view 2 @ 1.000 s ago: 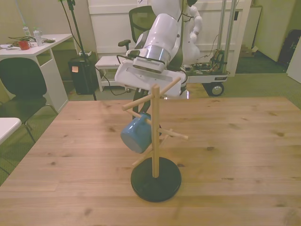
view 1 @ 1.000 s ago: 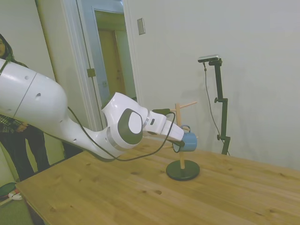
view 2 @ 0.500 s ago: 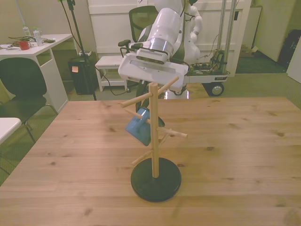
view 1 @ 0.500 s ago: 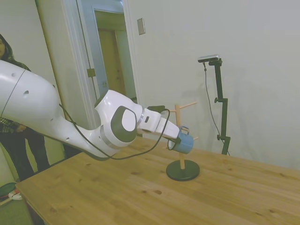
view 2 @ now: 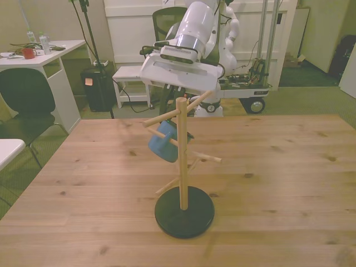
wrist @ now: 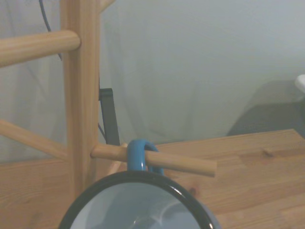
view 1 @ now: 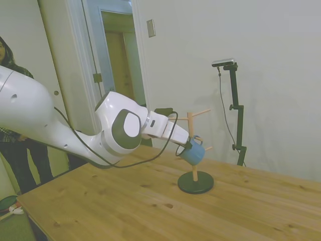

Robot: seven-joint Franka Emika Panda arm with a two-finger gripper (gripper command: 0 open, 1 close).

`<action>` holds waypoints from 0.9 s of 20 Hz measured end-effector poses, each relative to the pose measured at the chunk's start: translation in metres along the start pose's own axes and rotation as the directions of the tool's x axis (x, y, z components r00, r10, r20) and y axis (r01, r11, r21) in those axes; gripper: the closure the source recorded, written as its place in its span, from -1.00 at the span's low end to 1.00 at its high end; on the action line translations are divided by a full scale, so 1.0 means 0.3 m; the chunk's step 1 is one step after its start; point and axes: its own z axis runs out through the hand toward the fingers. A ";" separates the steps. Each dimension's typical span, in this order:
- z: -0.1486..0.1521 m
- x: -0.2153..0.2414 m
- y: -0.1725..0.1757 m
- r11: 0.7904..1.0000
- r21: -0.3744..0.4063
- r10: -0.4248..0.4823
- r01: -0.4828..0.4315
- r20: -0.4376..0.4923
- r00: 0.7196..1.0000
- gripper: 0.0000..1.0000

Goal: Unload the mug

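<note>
Office-lab: desk [view 2: 41, 50], office chair [view 2: 167, 22], equipment cart [view 2: 250, 89]

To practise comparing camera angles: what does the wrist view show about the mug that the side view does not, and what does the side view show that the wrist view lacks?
The wrist view shows more clearly the mug's handle still looped around a peg, and the dark rim with the pale inside. Only the side view shows the white arm reaching in, the gripper at the mug, the stand's dark base and a person by the doorway. Both show the mug, the wooden peg stand and the table.
</note>
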 end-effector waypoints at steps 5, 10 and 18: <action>-0.033 0.034 -0.002 1.000 0.009 0.029 -0.029 -0.019 0.999 1.00; -0.034 0.034 0.018 0.999 0.000 0.037 -0.037 -0.017 0.999 1.00; -0.163 0.071 0.138 0.996 -0.024 0.081 -0.082 -0.063 0.995 1.00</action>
